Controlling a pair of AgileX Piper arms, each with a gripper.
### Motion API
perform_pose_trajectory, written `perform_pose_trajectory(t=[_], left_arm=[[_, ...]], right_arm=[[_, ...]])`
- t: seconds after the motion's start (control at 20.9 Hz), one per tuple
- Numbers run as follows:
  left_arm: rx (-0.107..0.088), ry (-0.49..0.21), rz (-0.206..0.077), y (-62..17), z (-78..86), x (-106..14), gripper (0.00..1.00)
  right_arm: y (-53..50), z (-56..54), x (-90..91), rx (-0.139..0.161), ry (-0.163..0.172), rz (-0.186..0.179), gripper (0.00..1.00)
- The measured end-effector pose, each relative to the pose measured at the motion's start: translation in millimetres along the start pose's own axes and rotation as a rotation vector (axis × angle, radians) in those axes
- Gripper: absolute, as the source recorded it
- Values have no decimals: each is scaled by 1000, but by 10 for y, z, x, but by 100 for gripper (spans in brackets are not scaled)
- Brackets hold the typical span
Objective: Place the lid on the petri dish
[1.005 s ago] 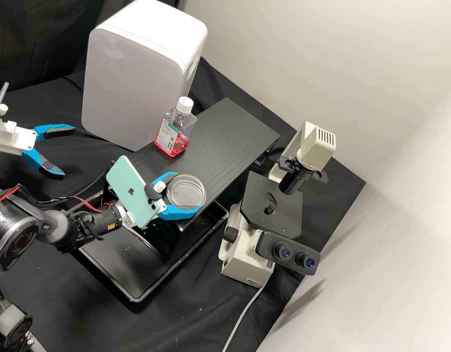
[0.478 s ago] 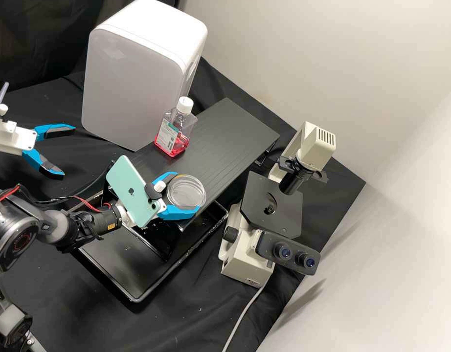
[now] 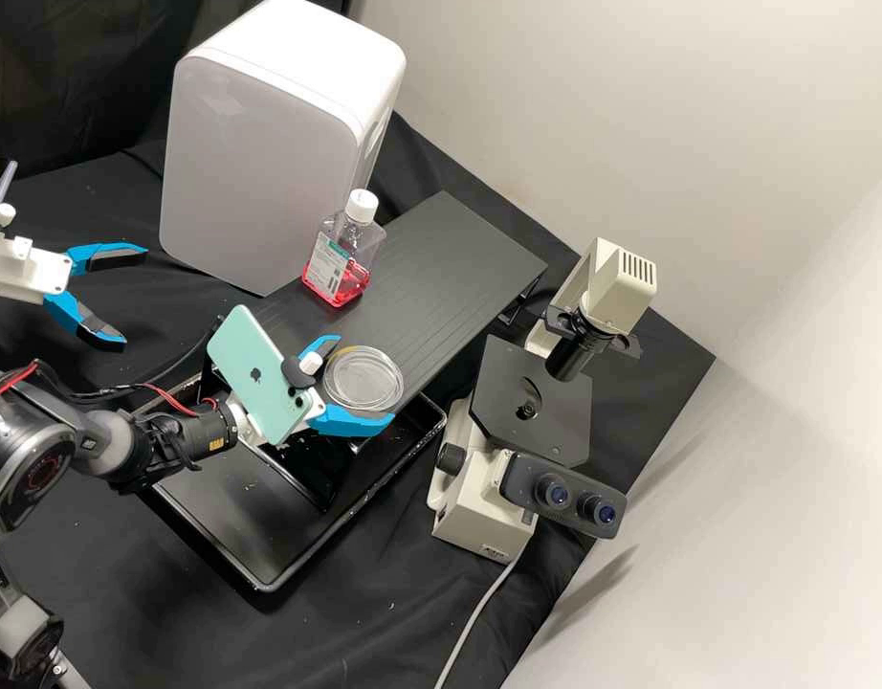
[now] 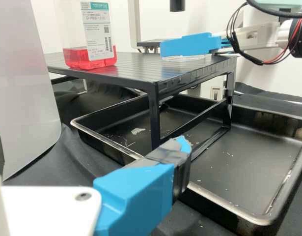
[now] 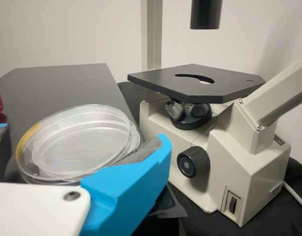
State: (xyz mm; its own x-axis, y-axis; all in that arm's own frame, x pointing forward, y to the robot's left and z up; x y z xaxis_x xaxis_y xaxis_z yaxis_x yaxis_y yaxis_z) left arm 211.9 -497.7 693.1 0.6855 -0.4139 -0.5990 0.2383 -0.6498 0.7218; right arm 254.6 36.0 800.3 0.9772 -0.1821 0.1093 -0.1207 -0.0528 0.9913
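A clear petri dish (image 3: 363, 377) with its lid on it stands at the near corner of the black raised shelf (image 3: 441, 263). In the right wrist view the lid (image 5: 79, 140) sits slightly off-centre on the dish, with both rims showing. My right gripper (image 3: 353, 381) is open, one blue finger on each side of the dish and close to its rim. The same gripper (image 5: 79, 135) shows a grey pad (image 5: 141, 149) next to the dish wall. My left gripper (image 3: 133, 295) hangs open and empty over the bench, far to the left.
A flask of red liquid (image 3: 338, 260) stands farther back on the shelf. A white boxy device (image 3: 269, 134) is behind it. A microscope (image 3: 546, 411) stands right of the shelf. Under the shelf lies a black tray (image 3: 259, 545).
The right gripper's fingers have opened fully around the dish. The lid now lies lower on the dish. The left arm has not moved.
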Motion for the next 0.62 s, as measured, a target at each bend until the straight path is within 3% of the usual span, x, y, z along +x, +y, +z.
perform_pose_trajectory(t=[0.62], left_arm=[[0,0,0,0,0,0,100]], right_arm=[[-28,-50,-43,-14,-6,4,100]])
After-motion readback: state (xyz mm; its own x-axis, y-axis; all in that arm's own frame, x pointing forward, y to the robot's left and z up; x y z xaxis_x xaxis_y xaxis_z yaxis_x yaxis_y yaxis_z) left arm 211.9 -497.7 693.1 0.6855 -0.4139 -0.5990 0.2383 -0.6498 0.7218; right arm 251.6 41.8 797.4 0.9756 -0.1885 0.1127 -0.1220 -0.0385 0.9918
